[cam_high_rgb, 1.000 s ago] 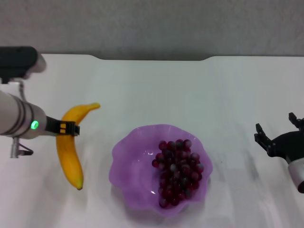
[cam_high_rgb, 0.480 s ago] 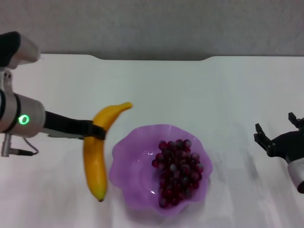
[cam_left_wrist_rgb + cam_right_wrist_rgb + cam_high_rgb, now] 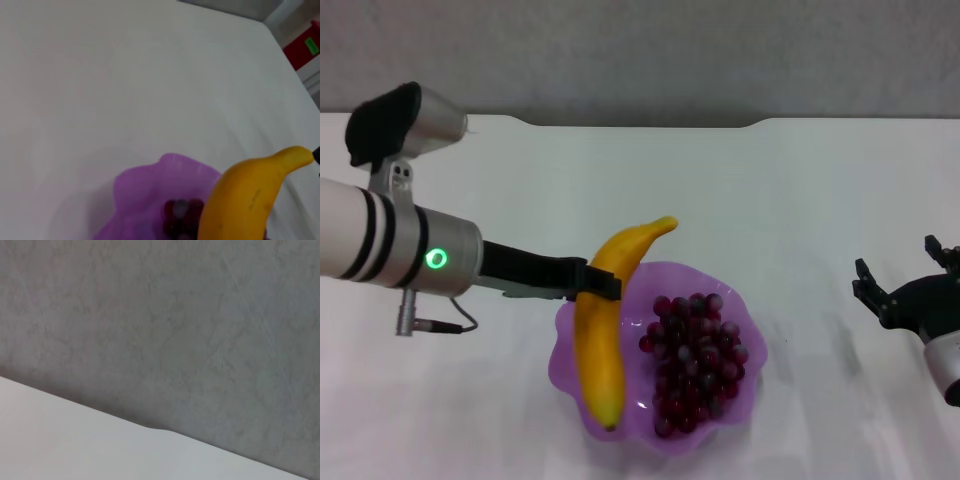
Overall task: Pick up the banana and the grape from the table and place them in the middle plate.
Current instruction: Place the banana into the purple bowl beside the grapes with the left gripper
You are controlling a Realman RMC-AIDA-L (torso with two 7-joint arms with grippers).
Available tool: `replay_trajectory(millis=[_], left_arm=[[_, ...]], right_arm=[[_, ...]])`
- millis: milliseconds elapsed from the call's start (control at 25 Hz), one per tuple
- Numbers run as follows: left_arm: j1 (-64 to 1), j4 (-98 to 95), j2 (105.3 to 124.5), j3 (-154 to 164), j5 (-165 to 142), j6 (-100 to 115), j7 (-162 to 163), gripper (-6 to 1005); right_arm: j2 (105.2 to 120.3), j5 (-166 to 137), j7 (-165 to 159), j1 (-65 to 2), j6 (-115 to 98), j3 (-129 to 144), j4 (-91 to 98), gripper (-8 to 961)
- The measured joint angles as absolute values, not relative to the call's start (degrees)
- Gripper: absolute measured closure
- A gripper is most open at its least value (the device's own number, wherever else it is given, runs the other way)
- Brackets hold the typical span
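Observation:
My left gripper (image 3: 595, 283) is shut on the yellow banana (image 3: 603, 330) and holds it in the air over the left part of the purple scalloped plate (image 3: 578, 315). The banana's lower end hangs above the plate's front left. The dark red grape bunch (image 3: 695, 355) lies inside the plate, on its right half. In the left wrist view the banana (image 3: 245, 197) fills the near corner, with the plate (image 3: 145, 190) and grapes (image 3: 177, 212) beneath it. My right gripper (image 3: 905, 290) is open and empty at the right edge of the white table (image 3: 740, 190).
The table's far edge has a shallow notch (image 3: 645, 123) against a grey wall. The right wrist view shows only that wall (image 3: 160, 315) and the table edge (image 3: 75, 440). A red object with a green label (image 3: 305, 47) stands beyond the table in the left wrist view.
My left gripper has carried the banana rightward from the table's left side and up to above the plate's left part. The right arm and the grapes have not moved.

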State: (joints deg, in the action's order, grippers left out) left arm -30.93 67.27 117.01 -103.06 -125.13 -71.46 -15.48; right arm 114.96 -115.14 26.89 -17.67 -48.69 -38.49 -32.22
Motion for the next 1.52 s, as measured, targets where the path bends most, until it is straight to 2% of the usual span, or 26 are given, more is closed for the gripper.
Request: replay_trajectory(millis=[920, 1520], left_arm=[[-33.38, 47.49, 117.12, -94.82, -111.72, -48.85, -27.39, 408], [-32.85, 44.79, 116.9, -93.02, -113.86, -46.81, -26.99, 385]], right_arm=[[114.96, -115.13, 26.96, -17.76, -48.69, -38.5, -32.27, 47], [114.96, -115.14, 26.9, -17.76, -48.69, -38.49, -32.15, 46]])
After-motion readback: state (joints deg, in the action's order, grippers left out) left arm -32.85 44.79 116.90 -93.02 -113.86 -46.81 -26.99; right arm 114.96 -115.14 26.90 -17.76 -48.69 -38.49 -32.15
